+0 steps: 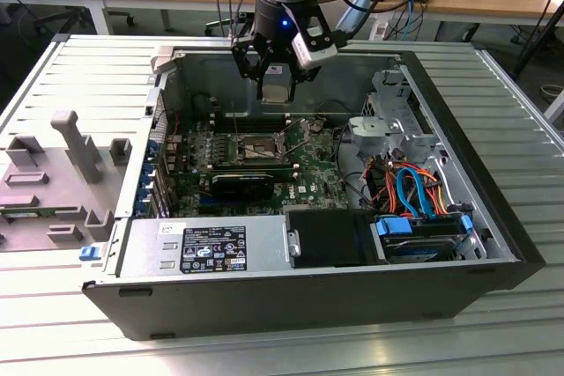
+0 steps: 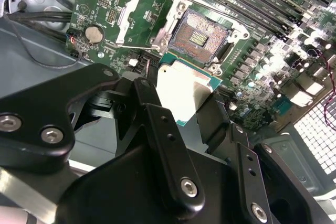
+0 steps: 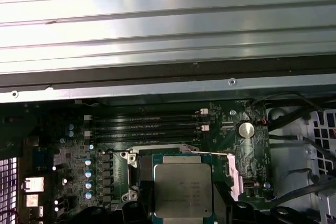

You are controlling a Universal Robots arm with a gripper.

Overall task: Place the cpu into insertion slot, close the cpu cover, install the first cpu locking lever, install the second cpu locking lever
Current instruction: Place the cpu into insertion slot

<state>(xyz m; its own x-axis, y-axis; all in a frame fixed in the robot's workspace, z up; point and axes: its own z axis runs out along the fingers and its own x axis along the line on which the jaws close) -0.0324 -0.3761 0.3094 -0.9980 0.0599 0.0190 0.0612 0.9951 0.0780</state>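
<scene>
My gripper (image 1: pixel 275 84) hangs over the open computer case, above the motherboard, shut on the cpu (image 1: pixel 277 92). In both wrist views the cpu (image 2: pixel 181 92) (image 3: pixel 184 187) shows as a flat silver-topped square with a green edge, held between the black fingers (image 2: pixel 157 124). The insertion slot (image 2: pixel 200 37) lies open below and just beyond the chip, its dark contact field bare. The cpu cover (image 2: pixel 137 15) is swung back beside the slot, with green board showing through its window. In the exterior view the insertion slot (image 1: pixel 256 149) sits below the gripper, with clear air between them.
Memory slots (image 3: pixel 147 124) run along the board beside the socket. A coin battery (image 2: pixel 93 34) sits nearby. The power supply (image 1: pixel 211 248) lines the case's near wall. A drive cage (image 1: pixel 421 228) with orange and blue cables fills the exterior view's right. A grey fixture tray (image 1: pixel 62 173) lies outside, left.
</scene>
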